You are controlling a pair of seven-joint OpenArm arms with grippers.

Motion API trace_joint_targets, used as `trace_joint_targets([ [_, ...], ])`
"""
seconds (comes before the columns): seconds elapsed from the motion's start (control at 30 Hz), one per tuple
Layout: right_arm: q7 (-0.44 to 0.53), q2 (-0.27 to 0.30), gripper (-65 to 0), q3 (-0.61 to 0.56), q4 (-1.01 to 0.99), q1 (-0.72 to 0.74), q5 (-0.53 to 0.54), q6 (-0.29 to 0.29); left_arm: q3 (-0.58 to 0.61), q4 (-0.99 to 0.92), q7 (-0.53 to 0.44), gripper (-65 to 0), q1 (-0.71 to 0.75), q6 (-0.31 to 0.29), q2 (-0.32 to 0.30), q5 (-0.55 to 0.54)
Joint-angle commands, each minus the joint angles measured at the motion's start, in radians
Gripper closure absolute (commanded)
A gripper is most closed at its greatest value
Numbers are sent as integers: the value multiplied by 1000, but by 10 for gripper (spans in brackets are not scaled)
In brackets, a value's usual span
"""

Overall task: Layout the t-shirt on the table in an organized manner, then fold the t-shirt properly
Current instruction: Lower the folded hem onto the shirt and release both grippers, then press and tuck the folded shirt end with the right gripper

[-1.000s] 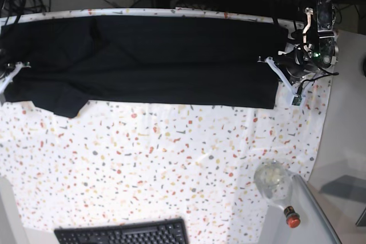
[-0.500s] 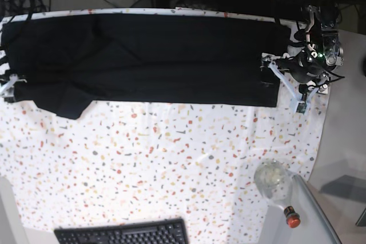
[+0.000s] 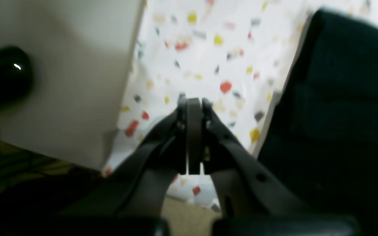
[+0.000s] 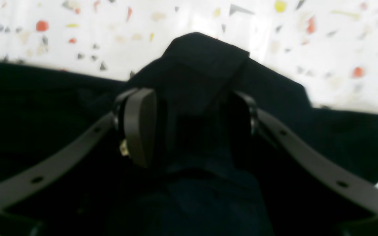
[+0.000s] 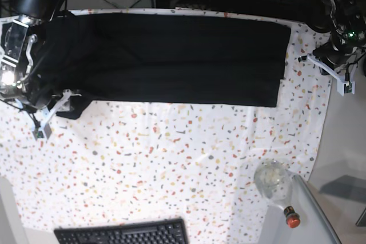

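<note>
The black t-shirt (image 5: 171, 55) lies as a long flat strip across the far side of the speckled table (image 5: 171, 158), with one sleeve sticking out at its near left corner. My right gripper (image 5: 54, 112) stands open over that sleeve. In the right wrist view its fingers (image 4: 139, 127) straddle the sleeve's (image 4: 202, 65) folded fabric. My left gripper (image 5: 327, 72) is shut and empty, off the t-shirt's right edge. In the left wrist view its pads (image 3: 194, 131) press together above the table (image 3: 208, 49), with the t-shirt (image 3: 340, 114) to one side.
A black keyboard (image 5: 123, 234) lies at the near edge. A clear bottle (image 5: 274, 181) with a red cap rests at the near right corner. A plain grey-white surface (image 5: 343, 158) borders the table on the right. Cables and equipment crowd the floor behind.
My left gripper let go of the t-shirt's right edge, drew back to the right and shut. My right arm swung inward over the left sleeve and its jaws opened.
</note>
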Motion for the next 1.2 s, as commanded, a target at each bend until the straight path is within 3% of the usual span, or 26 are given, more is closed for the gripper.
trace_joint_targets([
  [0.0,42,9,-327,1,4,31,15,-2,-28,7,-19,0,-4,3,-14,3],
  [0.2,97,14,-332,-4,-25,35,19,-119,-79,-32,-19,0,-4,3,-15,3],
  [0.37,102,18,-330,1,-114,72,17,-125,-74,-34,-20,0,-4,3,-15,3],
  [0.5,160,18,-329,0,-172,83,17,-128,-74,-35,-20,0,-6,3,-15,3],
  [0.63,207,20,-329,-5,-237,94,17,-172,-74,-37,-20,0,-6,3,-15,3],
  [0.87,212,23,-317,-5,-249,94,17,-177,-74,-37,-20,0,-4,3,-15,7],
  [0.93,211,18,-237,-5,-246,94,20,-175,-74,-37,-20,0,-4,3,-15,6],
  [1.03,209,17,0,-5,-243,92,23,-174,-74,-37,-20,0,-6,3,-15,3],
  [1.17,180,14,0,1,-212,78,23,-174,-72,-39,-20,0,-6,3,-15,6],
])
